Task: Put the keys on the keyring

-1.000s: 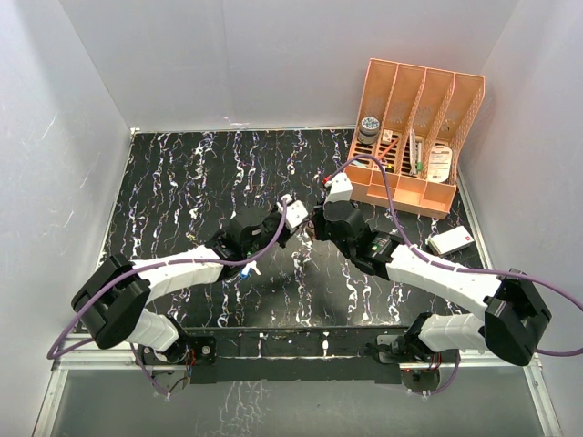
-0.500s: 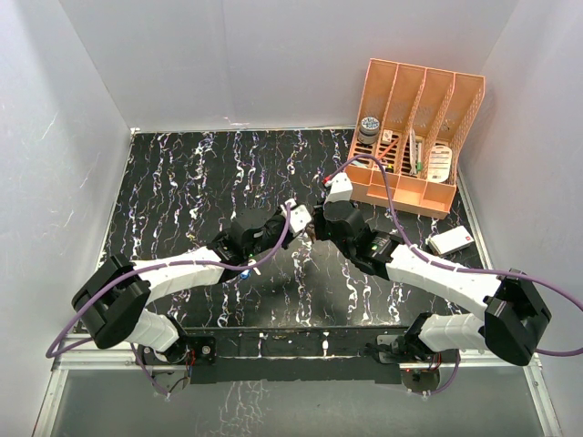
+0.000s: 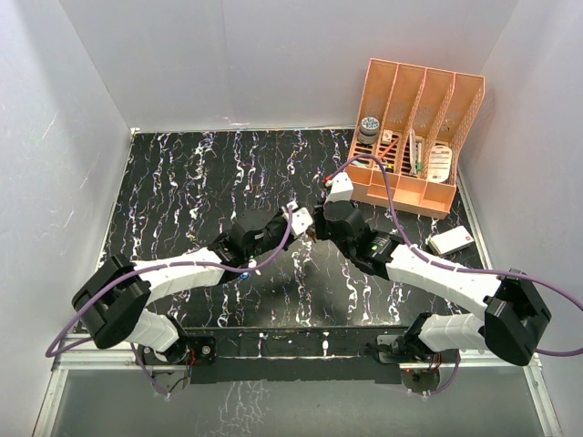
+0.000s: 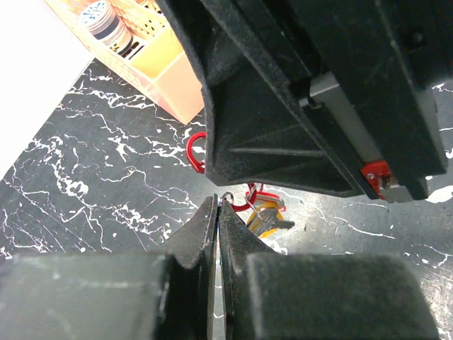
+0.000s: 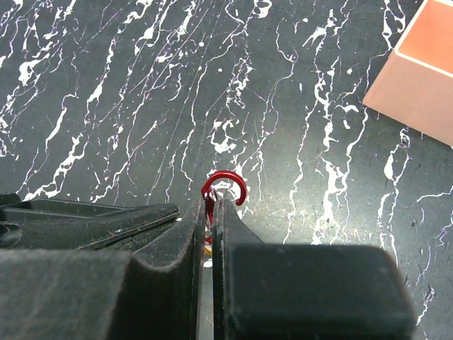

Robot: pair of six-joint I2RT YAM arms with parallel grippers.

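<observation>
My right gripper [image 5: 212,200] is shut on the keyring [image 5: 225,185], a red wire hook that curls out past its tips. The left wrist view shows the keyring [image 4: 195,153] beneath the right gripper's black body. A yellow-headed key [image 4: 265,217] and other keys hang from it. My left gripper [image 4: 217,202] is shut, and a small silver loop of a key [image 4: 227,196] pokes out at its tips, right beside the hanging bunch. From above, the left gripper [image 3: 297,221] and the right gripper [image 3: 315,228] meet tip to tip over the middle of the table.
An orange file rack [image 3: 414,137] with small items stands at the back right, and its corner shows in the right wrist view [image 5: 425,71]. A white box [image 3: 450,241] lies right of the right arm. A small blue thing [image 3: 245,269] lies by the left forearm.
My left gripper has barely moved, up against the right gripper. The right arm has stayed put, and both grippers have stayed shut.
</observation>
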